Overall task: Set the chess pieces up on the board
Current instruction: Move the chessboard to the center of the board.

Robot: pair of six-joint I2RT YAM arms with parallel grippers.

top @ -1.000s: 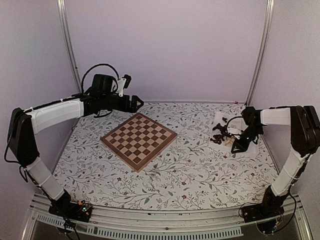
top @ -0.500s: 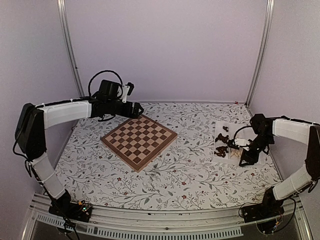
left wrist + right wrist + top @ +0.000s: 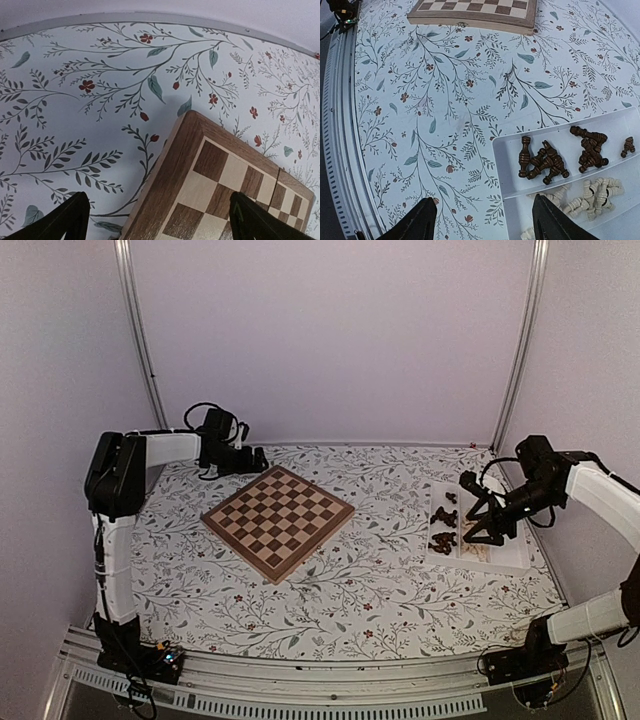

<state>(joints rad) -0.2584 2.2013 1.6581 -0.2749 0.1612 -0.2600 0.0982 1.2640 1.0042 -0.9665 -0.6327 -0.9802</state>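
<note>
The board [image 3: 278, 521] lies bare left of the table's middle, turned like a diamond. The chess pieces lie in a white tray [image 3: 518, 552] at the right: dark ones [image 3: 443, 530] and pale ones [image 3: 472, 548]. My right gripper [image 3: 472, 512] hangs open over the tray with nothing in it. In the right wrist view the gripper [image 3: 485, 222] spans the tray's corner [image 3: 510, 165], dark pieces [image 3: 545, 162] and pale pieces [image 3: 590, 195] lying jumbled. My left gripper [image 3: 255, 458] is open by the board's far corner; its wrist view [image 3: 160, 220] shows that corner [image 3: 220, 180].
A flowered cloth [image 3: 370, 590] covers the table. Metal rails run along the near edge [image 3: 330, 675] and, in the right wrist view, at the left [image 3: 335, 125]. Walls enclose the back and sides. The left arm folds back along the left wall.
My right gripper has opened and swung up over the tray. The left arm's elbow has swung inward, away from the left wall, its gripper lower, near the board's far corner.
</note>
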